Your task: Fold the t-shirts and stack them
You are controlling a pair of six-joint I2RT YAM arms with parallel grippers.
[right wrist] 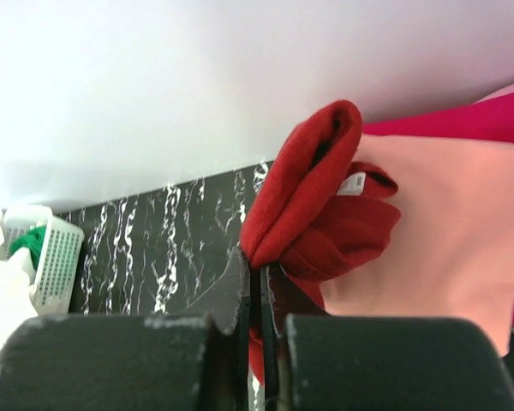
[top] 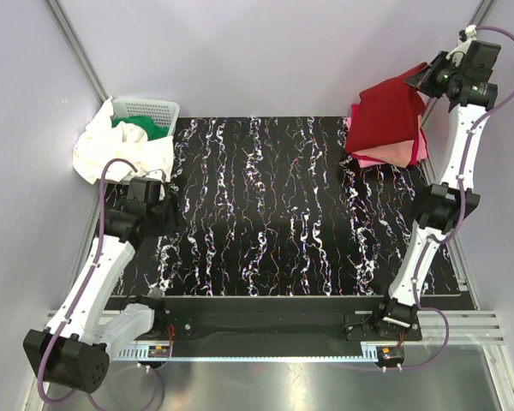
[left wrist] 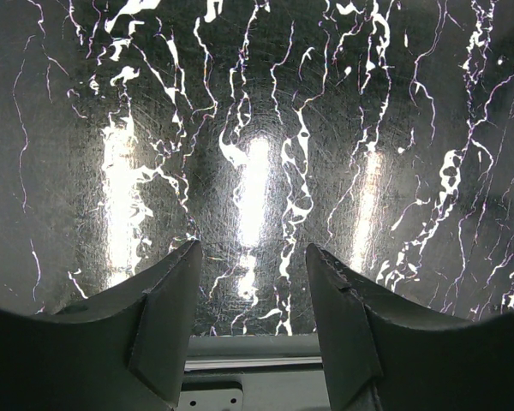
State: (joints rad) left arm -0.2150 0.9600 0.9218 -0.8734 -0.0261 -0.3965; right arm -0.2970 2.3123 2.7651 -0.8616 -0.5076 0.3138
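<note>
My right gripper (top: pixel 421 79) is raised at the far right and shut on a corner of the folded dark red t-shirt (top: pixel 387 114). That shirt hangs over the salmon pink t-shirt (top: pixel 392 154) and the magenta t-shirt (top: pixel 422 147). In the right wrist view the gripper (right wrist: pixel 259 261) pinches the dark red cloth (right wrist: pixel 313 201) above the salmon pink (right wrist: pixel 428 231) and magenta (right wrist: pixel 463 120) shirts. The white t-shirt (top: pixel 111 150) hangs over the basket at the far left, with the green t-shirt (top: pixel 141 130) inside it. My left gripper (top: pixel 173 214) is open and empty over the mat (left wrist: pixel 257 145).
A white lattice basket (top: pixel 150 110) stands at the far left corner of the black marbled mat (top: pixel 274 205); it also shows in the right wrist view (right wrist: pixel 56 257). Grey walls close in the back and both sides.
</note>
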